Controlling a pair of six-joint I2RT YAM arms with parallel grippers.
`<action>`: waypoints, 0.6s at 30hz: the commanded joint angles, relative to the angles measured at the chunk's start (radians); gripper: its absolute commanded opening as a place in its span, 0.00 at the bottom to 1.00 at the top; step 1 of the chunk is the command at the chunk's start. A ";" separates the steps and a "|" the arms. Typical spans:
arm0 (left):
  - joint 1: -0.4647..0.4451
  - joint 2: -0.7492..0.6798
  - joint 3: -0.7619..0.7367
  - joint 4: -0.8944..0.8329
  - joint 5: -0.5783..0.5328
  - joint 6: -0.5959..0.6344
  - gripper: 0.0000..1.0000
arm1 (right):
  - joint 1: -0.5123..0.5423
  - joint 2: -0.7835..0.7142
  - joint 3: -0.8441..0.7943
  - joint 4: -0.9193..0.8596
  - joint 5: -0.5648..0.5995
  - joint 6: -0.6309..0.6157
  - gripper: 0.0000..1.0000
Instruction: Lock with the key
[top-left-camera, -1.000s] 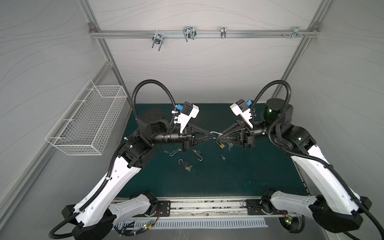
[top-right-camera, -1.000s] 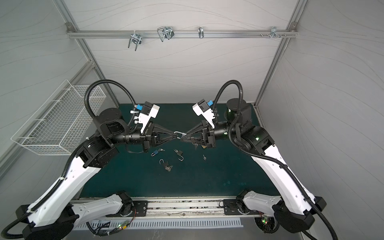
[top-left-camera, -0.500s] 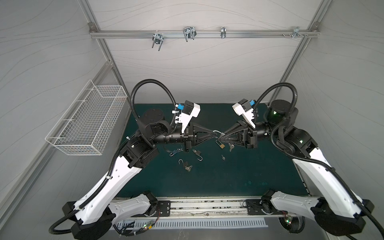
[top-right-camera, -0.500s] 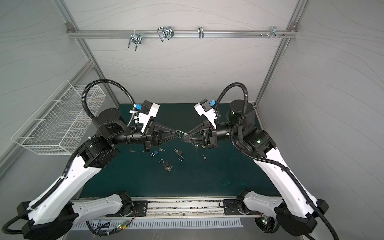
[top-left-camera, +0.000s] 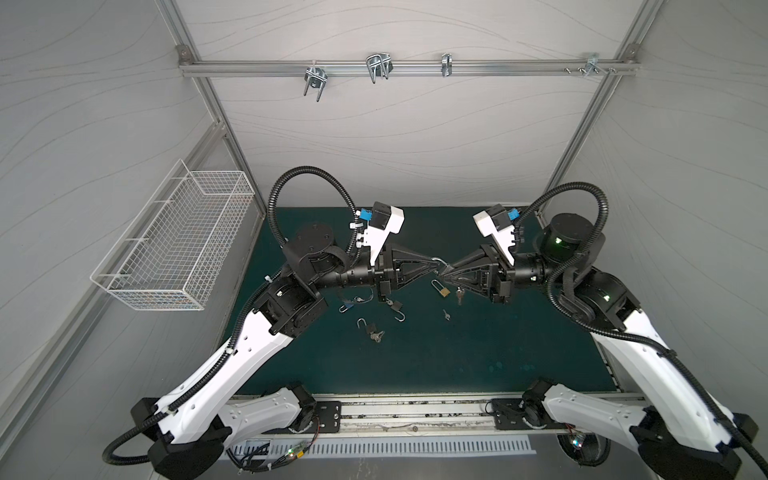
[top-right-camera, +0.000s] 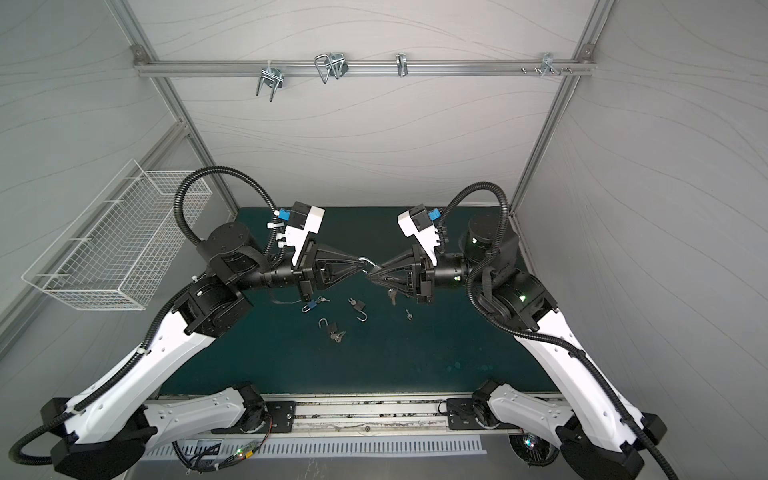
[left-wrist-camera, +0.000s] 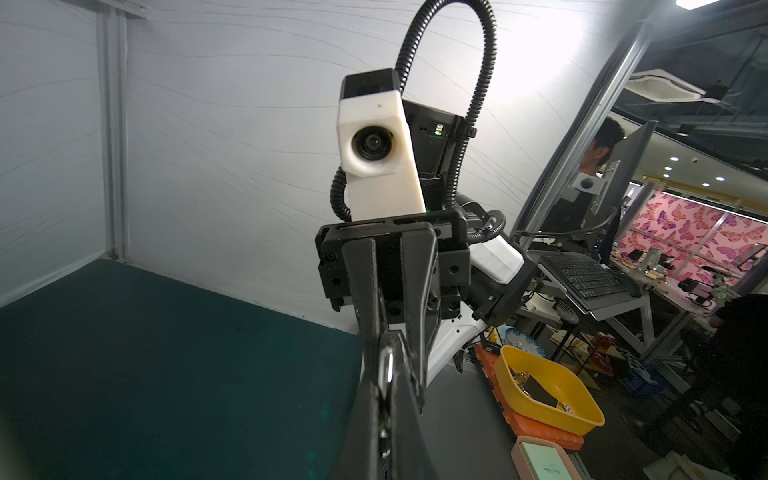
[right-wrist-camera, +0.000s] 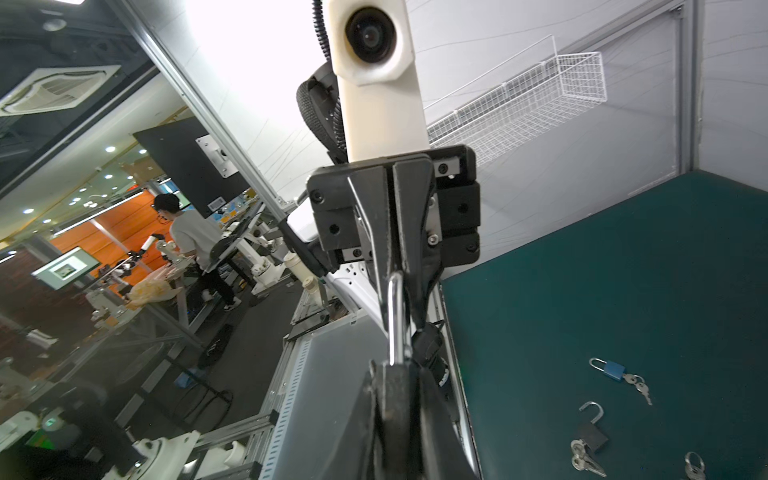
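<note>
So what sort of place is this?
Probably a robotics lab: two robot arms in a white-walled booth over a green mat with padlocks; a wrist view shows a keyboard and a person beyond.

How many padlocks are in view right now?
5. The held padlock sits between the left pincer and right pincer. On the mat: brass padlock beneath them, blue padlock leftmost, two open black padlocks centre-front. More may be hidden.
</note>
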 joint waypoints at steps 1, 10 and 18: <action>0.000 0.022 -0.044 -0.078 0.051 -0.023 0.00 | -0.013 -0.018 -0.037 0.302 0.100 0.060 0.00; 0.001 -0.017 -0.087 -0.045 0.025 -0.051 0.00 | -0.014 -0.065 -0.136 0.470 0.198 0.132 0.00; 0.013 -0.062 -0.085 -0.080 -0.013 -0.030 0.00 | -0.015 -0.077 -0.129 0.395 0.209 0.107 0.00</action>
